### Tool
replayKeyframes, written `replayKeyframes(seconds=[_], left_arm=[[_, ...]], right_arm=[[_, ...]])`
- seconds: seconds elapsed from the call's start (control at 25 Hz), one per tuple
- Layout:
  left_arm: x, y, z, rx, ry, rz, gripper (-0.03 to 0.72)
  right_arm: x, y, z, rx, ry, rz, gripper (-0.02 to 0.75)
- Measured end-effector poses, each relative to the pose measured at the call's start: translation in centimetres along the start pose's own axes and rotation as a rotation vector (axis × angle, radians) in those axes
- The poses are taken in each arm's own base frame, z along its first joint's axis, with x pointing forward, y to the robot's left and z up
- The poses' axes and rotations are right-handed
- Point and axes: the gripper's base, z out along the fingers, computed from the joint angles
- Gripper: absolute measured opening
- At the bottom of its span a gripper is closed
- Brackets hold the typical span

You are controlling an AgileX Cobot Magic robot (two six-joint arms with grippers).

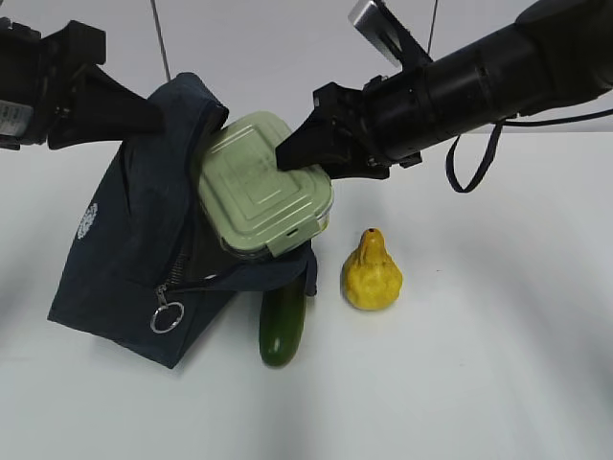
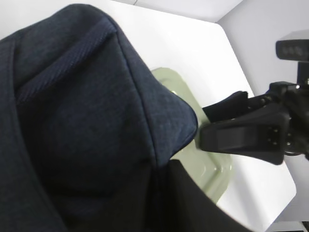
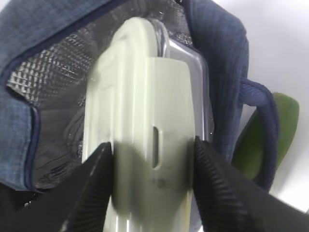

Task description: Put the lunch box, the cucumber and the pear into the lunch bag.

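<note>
The navy lunch bag (image 1: 134,259) lies on its side with its mouth to the right. My left gripper (image 1: 153,113) is shut on the bag's upper edge and holds the mouth open. My right gripper (image 1: 292,153) is shut on the lunch box (image 1: 263,187), whose sage-green lid shows, and holds it tilted, partly inside the mouth. In the right wrist view the fingers (image 3: 94,186) clamp the box (image 3: 145,121) in front of the silvery lining (image 3: 43,72). The cucumber (image 1: 283,324) lies on the table by the bag's lower corner. The yellow pear (image 1: 372,272) stands to its right.
The bag's metal ring pull (image 1: 166,316) hangs at the zipper's end near the front. A dark strap (image 1: 474,158) dangles from the right arm. The white table (image 1: 479,364) runs to the right and front.
</note>
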Motion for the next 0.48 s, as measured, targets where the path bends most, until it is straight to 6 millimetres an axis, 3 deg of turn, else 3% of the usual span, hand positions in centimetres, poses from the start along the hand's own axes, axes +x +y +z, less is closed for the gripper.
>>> replayKeyframes(seconds=[0.2, 0.48], left_arm=[[0.0, -0.2, 0.0, 0.019, 0.002, -0.013, 0.02], [0.3, 0.1, 1.0, 0.065, 0.045, -0.048, 0.02]], right_arm=[[0.0, -0.3, 0.4, -0.013, -0.007, 0.029, 0.389], [0.3, 0.9, 1.4, -0.034, 0.0, 0.01, 0.389]])
